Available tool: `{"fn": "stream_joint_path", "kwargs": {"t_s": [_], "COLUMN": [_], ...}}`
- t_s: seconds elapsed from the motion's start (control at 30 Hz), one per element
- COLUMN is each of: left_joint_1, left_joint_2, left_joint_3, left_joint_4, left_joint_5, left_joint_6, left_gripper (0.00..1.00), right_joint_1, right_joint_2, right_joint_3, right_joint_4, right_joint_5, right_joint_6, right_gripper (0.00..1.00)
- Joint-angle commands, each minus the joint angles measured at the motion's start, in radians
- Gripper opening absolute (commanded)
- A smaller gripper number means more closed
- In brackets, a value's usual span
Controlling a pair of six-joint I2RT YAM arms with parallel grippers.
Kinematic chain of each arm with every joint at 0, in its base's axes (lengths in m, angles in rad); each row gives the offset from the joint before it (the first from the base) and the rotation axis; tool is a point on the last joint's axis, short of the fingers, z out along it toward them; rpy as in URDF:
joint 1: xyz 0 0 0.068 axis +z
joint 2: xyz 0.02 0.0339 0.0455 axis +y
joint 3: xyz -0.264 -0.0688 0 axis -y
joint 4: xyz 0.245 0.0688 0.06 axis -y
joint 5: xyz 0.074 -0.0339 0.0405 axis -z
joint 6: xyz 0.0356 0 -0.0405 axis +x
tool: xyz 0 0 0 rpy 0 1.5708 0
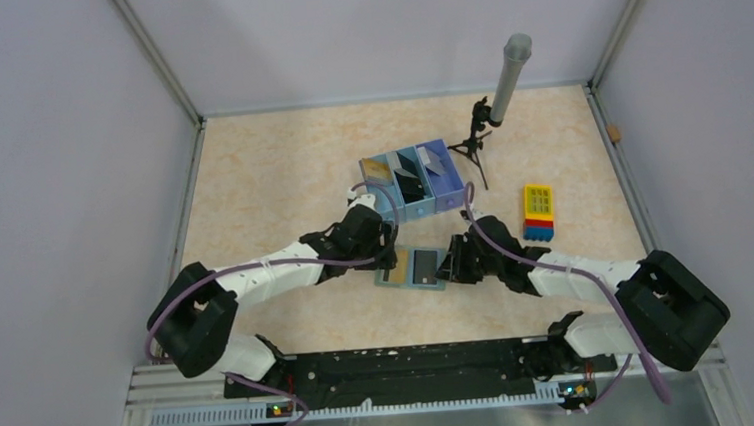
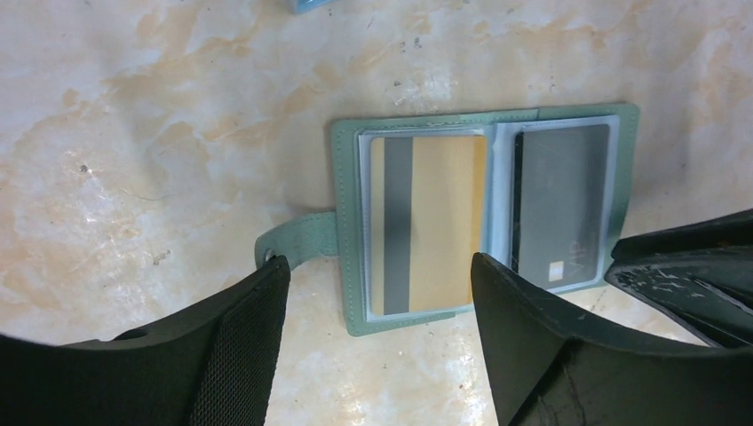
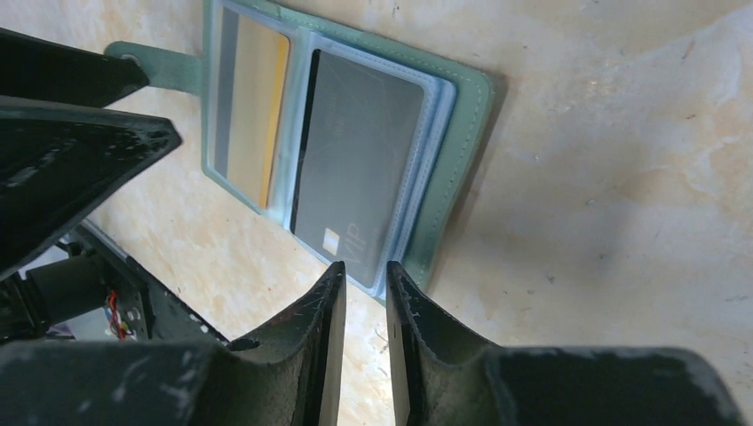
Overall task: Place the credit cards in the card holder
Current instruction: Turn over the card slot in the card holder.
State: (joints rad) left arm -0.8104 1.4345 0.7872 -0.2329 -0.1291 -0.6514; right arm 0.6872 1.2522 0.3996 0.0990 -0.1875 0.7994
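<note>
The card holder [image 1: 412, 268] lies open on the table, grey-green outside [image 2: 346, 231], with clear sleeves inside. A gold card [image 2: 444, 222] sits in its left panel and a dark grey card [image 2: 559, 204] in its right panel. Both also show in the right wrist view, the gold card [image 3: 257, 115] and the grey card [image 3: 355, 169]. My left gripper [image 2: 380, 262] is open and empty, hovering over the holder's near left part [image 1: 386, 252]. My right gripper [image 3: 362, 269] is at the holder's right near corner [image 1: 452, 266], its jaws a narrow gap apart with nothing between them.
A blue three-compartment tray [image 1: 423, 210] with cards stands just behind the holder. A grey cylinder on a small tripod [image 1: 506, 84] stands at the back right. A yellow, blue and red block [image 1: 538, 212] lies to the right. Walls enclose the table on three sides.
</note>
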Motion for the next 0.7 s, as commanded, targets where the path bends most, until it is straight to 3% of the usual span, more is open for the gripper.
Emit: {"fn": "stream_joint_path", "kwargs": {"t_s": [0.0, 0.5, 0.67], "left_joint_1": [0.006, 0.014, 0.016], "left_joint_2": [0.031, 0.070, 0.085], "left_joint_3": [-0.006, -0.011, -0.013], "left_joint_4": [0.005, 0.028, 0.048], "left_joint_5": [-0.033, -0.013, 0.015], "left_joint_6": [0.006, -0.001, -0.002], "left_gripper": [0.73, 0.63, 0.55], "right_joint_1": [0.009, 0.009, 0.009], "right_joint_2": [0.008, 0.056, 0.066], "right_joint_3": [0.008, 0.010, 0.010], "right_joint_4": [0.064, 0.048, 0.077], "right_joint_5": [-0.020, 0.001, -0.014], "right_joint_6": [0.014, 0.030, 0.038], "right_gripper": [0.22, 0.19, 0.19]}}
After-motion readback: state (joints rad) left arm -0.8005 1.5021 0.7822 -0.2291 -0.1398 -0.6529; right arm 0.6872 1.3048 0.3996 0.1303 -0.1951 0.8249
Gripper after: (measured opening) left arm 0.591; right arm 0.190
